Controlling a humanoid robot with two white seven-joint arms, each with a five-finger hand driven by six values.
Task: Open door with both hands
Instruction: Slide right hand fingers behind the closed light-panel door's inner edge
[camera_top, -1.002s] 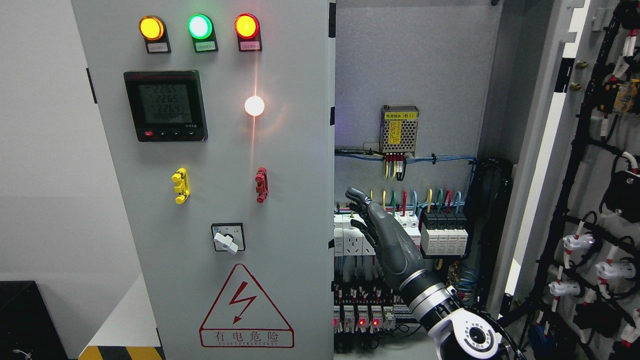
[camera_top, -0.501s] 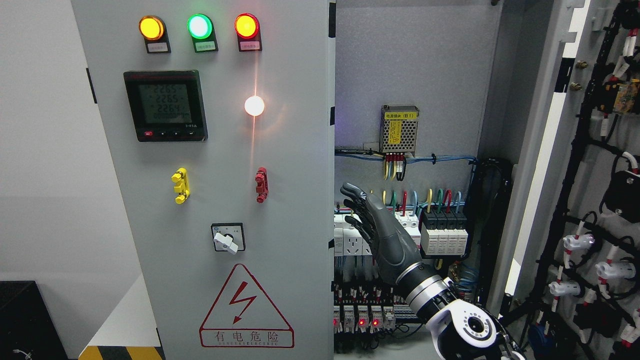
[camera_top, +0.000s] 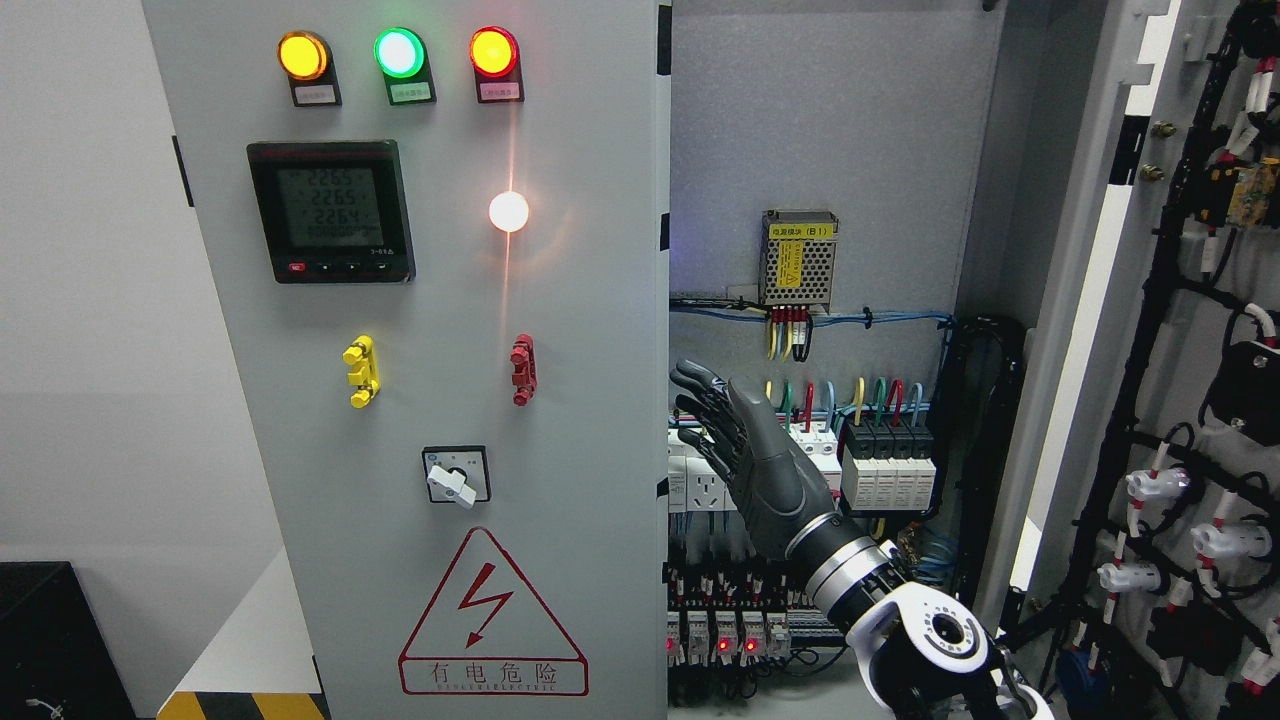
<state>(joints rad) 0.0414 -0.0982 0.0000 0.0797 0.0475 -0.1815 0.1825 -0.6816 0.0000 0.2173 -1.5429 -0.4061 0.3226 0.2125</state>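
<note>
**Op A:** Nearest my camera I have the right hand (camera_top: 752, 455), its arm coming in from the lower right. The fingers (camera_top: 700, 400) are stretched out flat and slightly apart, holding nothing, and they point up and left toward the closed left door (camera_top: 420, 400).

**Op B:** Touching the door?

**Op A:** I can't tell. The fingertips sit just right of that door's right edge, in front of the open compartment. My left hand isn't on screen.

**Op B:** What's on the door itself?

**Op A:** Left of the hand, a white rotary switch (camera_top: 456, 476) with a red hazard triangle (camera_top: 492, 613) below it. Higher up are a yellow handle (camera_top: 360, 371) and a red handle (camera_top: 522, 369), then a lit white lamp (camera_top: 509, 211), a digital meter (camera_top: 331, 211), and three lit indicator lamps (camera_top: 399, 52) across the top.

**Op B:** And behind the hand?

**Op A:** Rows of breakers (camera_top: 885, 465) with coloured wires, then a perforated power module (camera_top: 798, 257) on the back wall above them. Right of the hand, the right door (camera_top: 1180, 400) stands swung open, wiring on its inner face.
</note>
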